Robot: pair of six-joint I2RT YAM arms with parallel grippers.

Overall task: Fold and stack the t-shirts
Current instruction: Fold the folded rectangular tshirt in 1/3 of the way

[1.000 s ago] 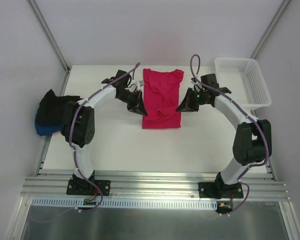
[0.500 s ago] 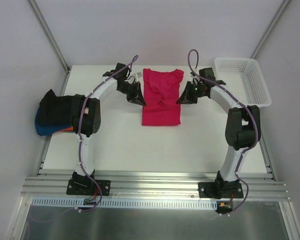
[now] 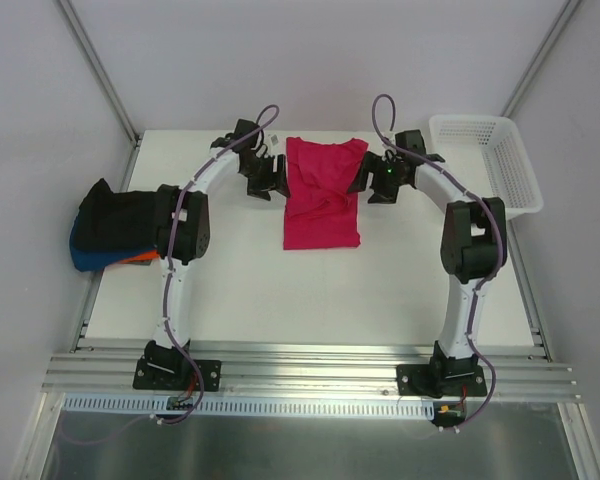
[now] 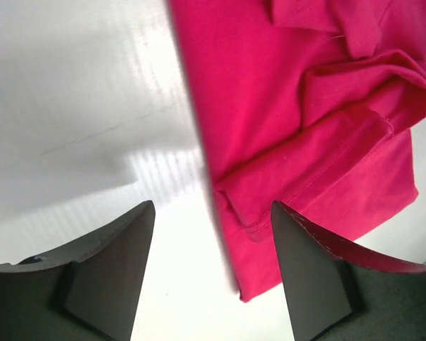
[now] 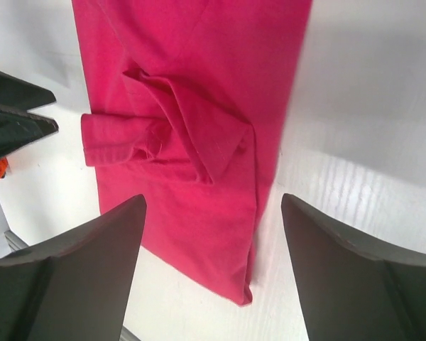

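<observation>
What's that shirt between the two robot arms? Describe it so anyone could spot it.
On the white table, toward its far edge, between the left hand and the right hand, lies the crimson-pink t-shirt, folded into a long strip. It is the only bright pink thing; the other shirts are heaped at the table's left edge.

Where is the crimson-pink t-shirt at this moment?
In the top view, the crimson-pink t-shirt lies at the far centre of the table, between the open left gripper and right gripper, with the white basket further right.
</observation>
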